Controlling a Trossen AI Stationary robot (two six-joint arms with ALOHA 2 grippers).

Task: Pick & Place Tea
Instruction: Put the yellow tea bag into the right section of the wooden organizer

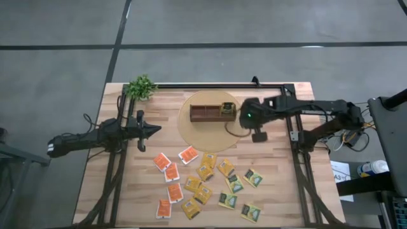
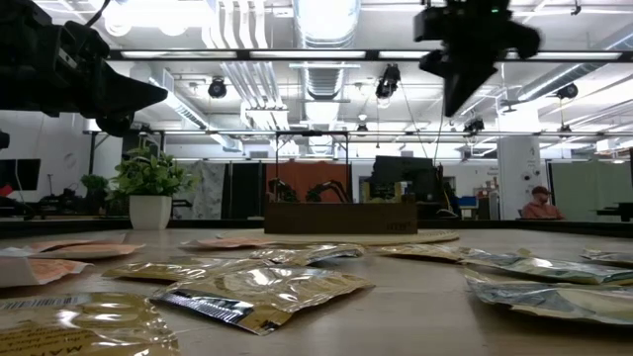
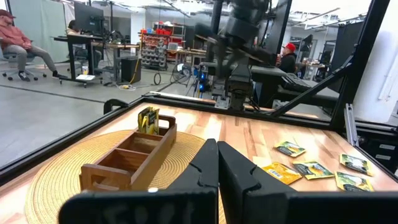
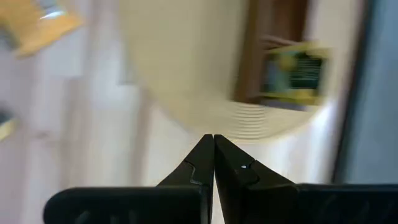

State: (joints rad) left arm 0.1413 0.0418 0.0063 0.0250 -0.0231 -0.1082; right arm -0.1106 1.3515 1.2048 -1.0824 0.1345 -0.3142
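Note:
Several tea sachets lie flat on the near half of the table: orange-and-white (image 1: 168, 166), yellow (image 1: 202, 184) and green with dark labels (image 1: 244, 180). One green-labelled sachet (image 1: 227, 109) stands in the right compartment of the brown wooden box (image 1: 206, 113), which sits on a round straw mat (image 1: 197, 130). My right gripper (image 4: 213, 138) hangs shut and holds nothing. It points steeply down over the mat's right edge, beside the box. My left gripper (image 3: 216, 147) is shut and level at the table's left, apart from everything.
A small potted plant (image 1: 141, 87) stands at the far left corner. A dark frame rail (image 1: 216, 84) runs along the table's far edge. Hardly any bare wood lies between the mat and the nearest sachets. People sit in the room beyond the table.

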